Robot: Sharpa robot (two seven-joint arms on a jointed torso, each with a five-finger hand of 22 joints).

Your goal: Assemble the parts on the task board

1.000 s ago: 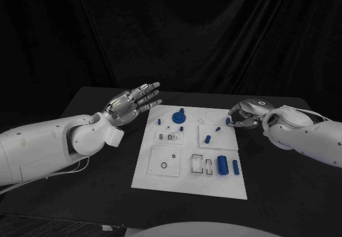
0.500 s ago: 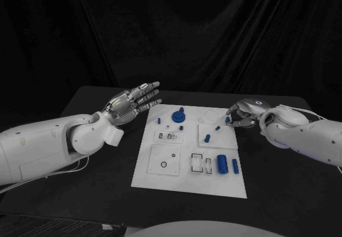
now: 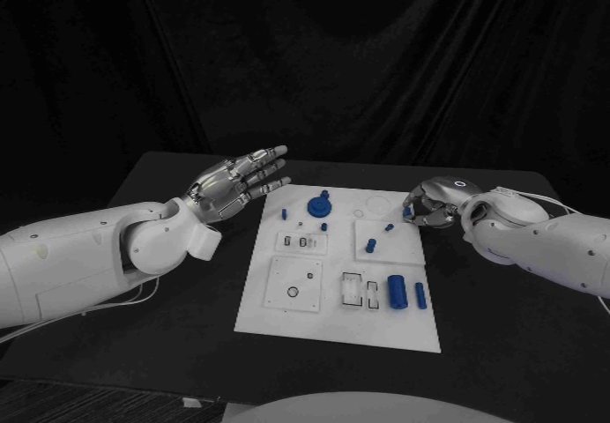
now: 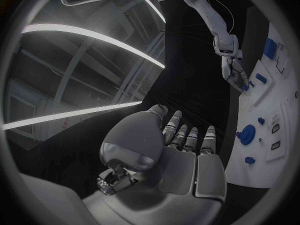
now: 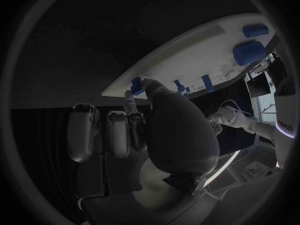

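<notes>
Two silver many-fingered hands flank the white rectangular task board point(image 3: 341, 264) lying in the middle of the black table point(image 3: 509, 308). The right hand point(image 3: 430, 208) sits at the board's far right edge with its fingers curled in close; in the right wrist view a fingertip point(image 5: 129, 96) and the thumb meet on a small blue peg point(image 5: 137, 85) right at the board's rim, so it looks pinched, though whether the peg is lifted or merely touched I cannot tell. The left hand point(image 3: 238, 187) hovers off the board's far left corner, palm flat, fingers straight and a little apart, holding nothing.

On the board, a round blue knob with a stem point(image 3: 318, 207) stands near the far end, a small blue stub point(image 3: 284, 214) just to its left, short blue pins point(image 3: 370, 248) stand around the middle, and a thick blue cylinder point(image 3: 397, 293) lies beside a thinner blue rod point(image 3: 420, 297) toward the near right. Several rectangular slots point(image 3: 353, 291) and a round hole point(image 3: 293, 294) in the near half are open.

The step in hand appears to be taking up the edge peg. Next, I judge, the right hand must raise it cleanly, keep it pinched upright, carry it over a matching socket and press it straight down; a tilted peg would likely jam or slip.
</notes>
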